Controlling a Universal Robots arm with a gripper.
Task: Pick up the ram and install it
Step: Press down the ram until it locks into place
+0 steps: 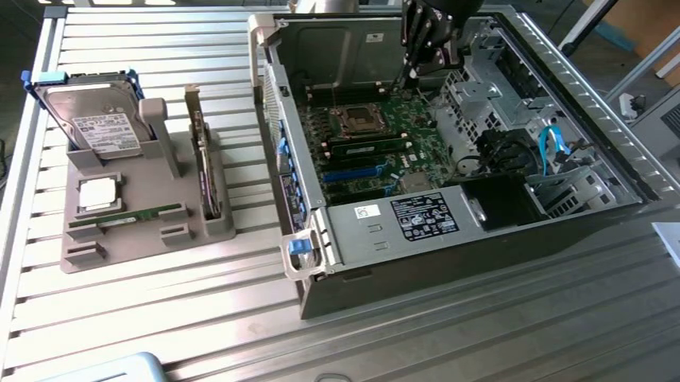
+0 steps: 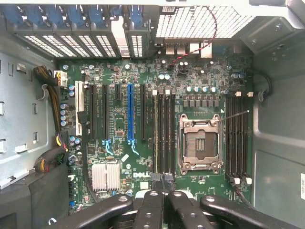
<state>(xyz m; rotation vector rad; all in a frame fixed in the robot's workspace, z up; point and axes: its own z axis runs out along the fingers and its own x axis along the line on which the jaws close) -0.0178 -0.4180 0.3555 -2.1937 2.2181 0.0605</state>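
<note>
We see the ram (image 1: 140, 215) standing on its long edge in a slot of the grey holder (image 1: 159, 243), which stands on the slatted metal tabletop (image 1: 159, 318) at the exterior view's left. In the same holder, a hard drive (image 1: 95, 123) stands upright at the far end. A square silver processor chip (image 1: 98, 193) lies just beside the ram, and a taller green card with a metal bracket (image 1: 199, 159) stands on its edge along one side. The gripper (image 1: 415, 72) hangs over the open computer case (image 1: 447, 263), well apart from the ram. In the wrist view its black fingers (image 2: 151, 205) point down at the motherboard (image 2: 119, 129), near the long memory slots (image 2: 162, 129) beside the processor socket (image 2: 200, 143). The jaws are clenched, one finger pressed against the other.
</note>
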